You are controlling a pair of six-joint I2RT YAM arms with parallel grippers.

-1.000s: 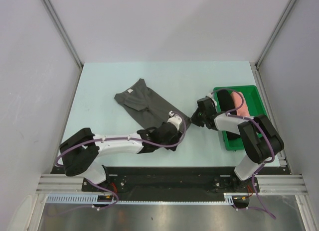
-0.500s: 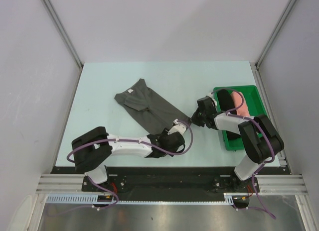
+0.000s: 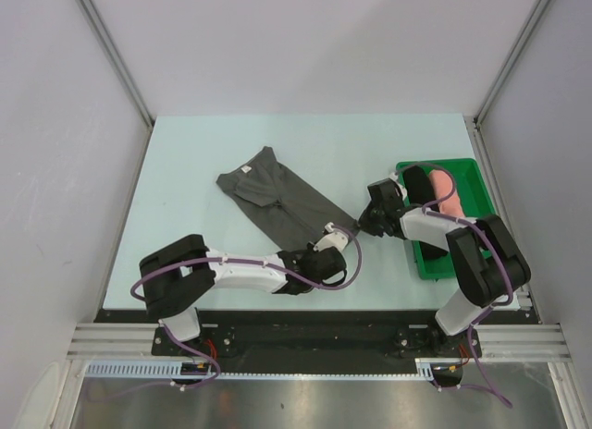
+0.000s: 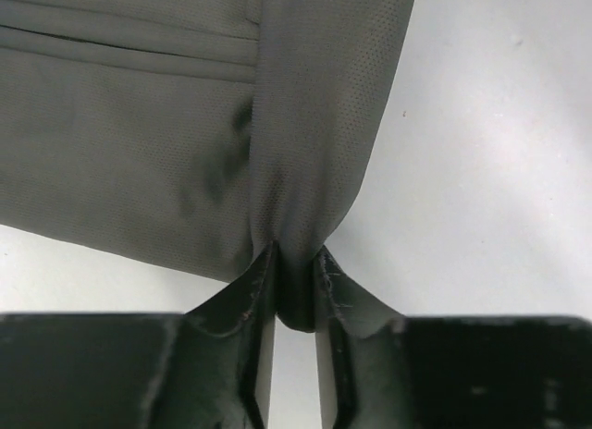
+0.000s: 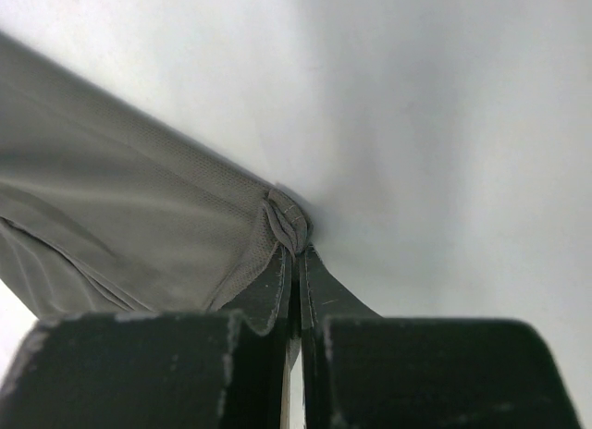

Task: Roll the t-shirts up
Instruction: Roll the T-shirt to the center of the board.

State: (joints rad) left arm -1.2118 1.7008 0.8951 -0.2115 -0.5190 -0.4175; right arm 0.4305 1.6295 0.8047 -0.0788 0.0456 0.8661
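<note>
A charcoal-grey t-shirt (image 3: 277, 196) with a small white neck label lies folded into a long strip across the middle of the table. My left gripper (image 3: 326, 237) is shut on the strip's near corner; in the left wrist view a pinch of grey cloth (image 4: 305, 170) is bunched between the fingers (image 4: 252, 286). My right gripper (image 3: 356, 227) is shut on the other corner of the same end, the hem (image 5: 289, 221) gathered at its tips. A black roll (image 3: 419, 184) and a salmon-pink roll (image 3: 450, 196) lie in the green tray (image 3: 462, 167).
The green tray sits at the right side of the table, under the right arm's forearm. White enclosure walls stand left, right and behind. The left arm lies low along the table's near edge.
The left gripper moved down at the shirt's near end and closed on its corner. The shirt shifted slightly. The right gripper has kept its hold.
</note>
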